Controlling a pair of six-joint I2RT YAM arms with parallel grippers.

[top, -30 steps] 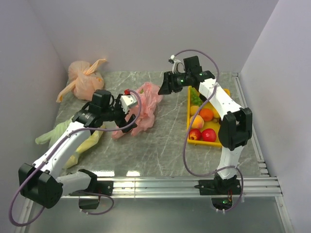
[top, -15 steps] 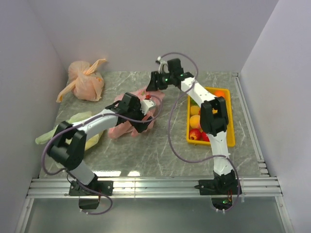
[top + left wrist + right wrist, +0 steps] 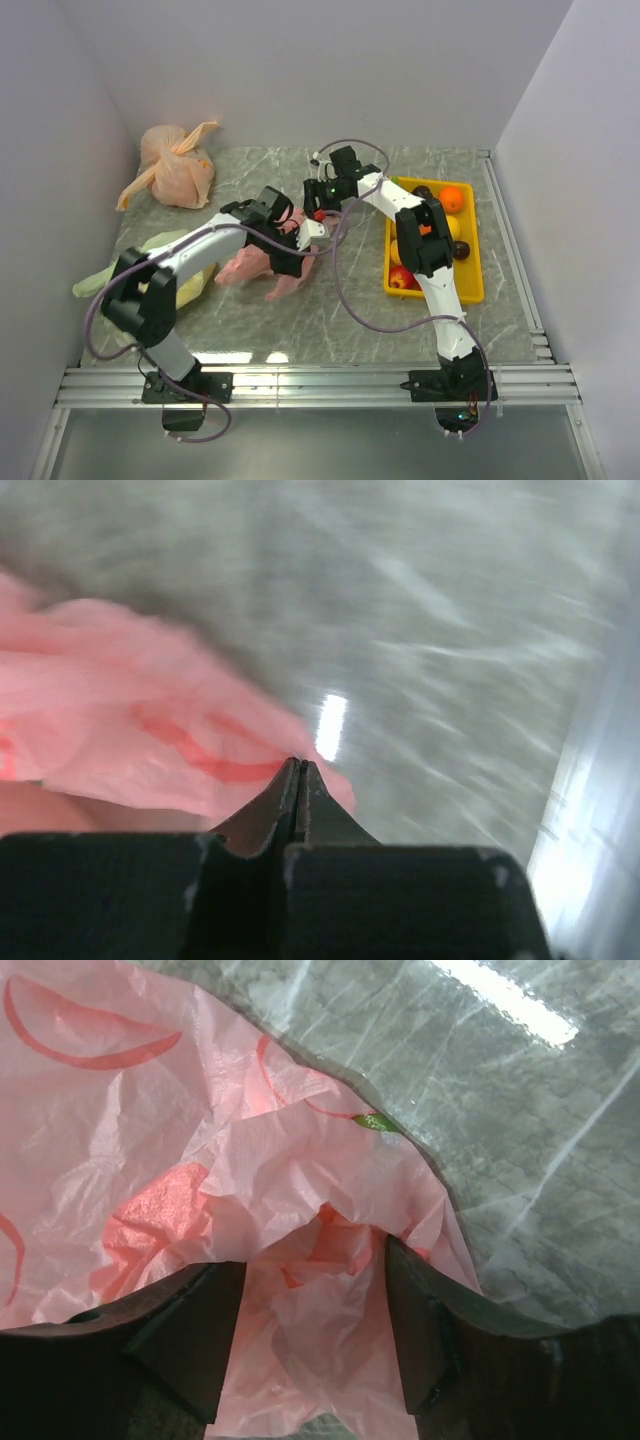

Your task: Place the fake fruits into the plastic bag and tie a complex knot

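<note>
We see the bag [image 3: 248, 266] lying crumpled and low on the table [image 3: 330, 300], left of centre, between the two grippers and well apart from the yellow tray [image 3: 474, 292] of fruit. It is thin, translucent pink film, heavily creased, printed with darker red curved lines; in the right wrist view a redder patch shows through the plastic [image 3: 150, 1110], and a small green speck sits at its edge. The left gripper [image 3: 300, 770] is fully closed, its fingers pressed flat together with the tips at the bag's near edge [image 3: 120, 710]; we cannot tell whether any film is pinched between them. The right gripper [image 3: 305, 1335] stands with its jaws well apart, straddling a loose fold of the bag without clamping it. That view shows the marble table beyond the bag.
</note>
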